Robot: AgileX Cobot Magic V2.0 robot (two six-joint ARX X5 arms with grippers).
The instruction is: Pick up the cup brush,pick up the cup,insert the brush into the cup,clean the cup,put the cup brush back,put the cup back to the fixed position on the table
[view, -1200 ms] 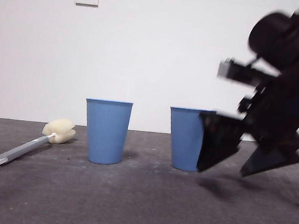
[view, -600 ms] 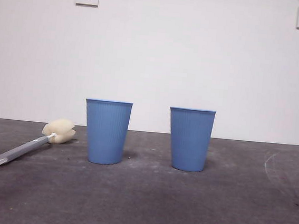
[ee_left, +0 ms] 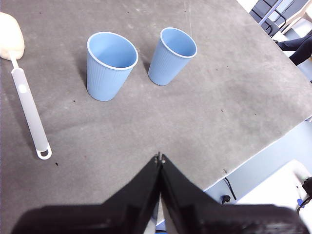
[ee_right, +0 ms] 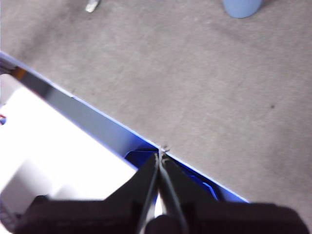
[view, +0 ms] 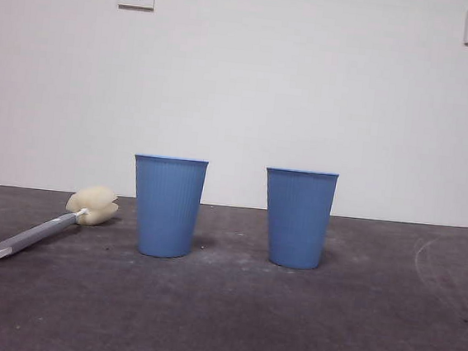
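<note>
On the dark grey matte table (view: 228,324) two ribbed blue plastic cups (view: 167,206) (view: 298,218) stood upright and apart, the grey-handled, cream-sponged cup brush (view: 47,225) lay beside them, and my left gripper (ee_left: 160,157) and right gripper (ee_right: 161,150) hung pinched closed, holding nothing.

The bench (view: 220,323) is a dark grey matt surface, slightly rough and fibrous in look, marked with pale scuffs and specks. The 2 cups (view: 167,206) (view: 298,218) look like blue plastic, their sides finely ribbed with a dull sheen and a smooth rim. The cup brush (view: 47,225) has a smooth grey plastic-looking handle with a white tip, and a cream-yellow head of soft, porous sponge. The wall (view: 309,83) behind is smooth, matt white
</note>
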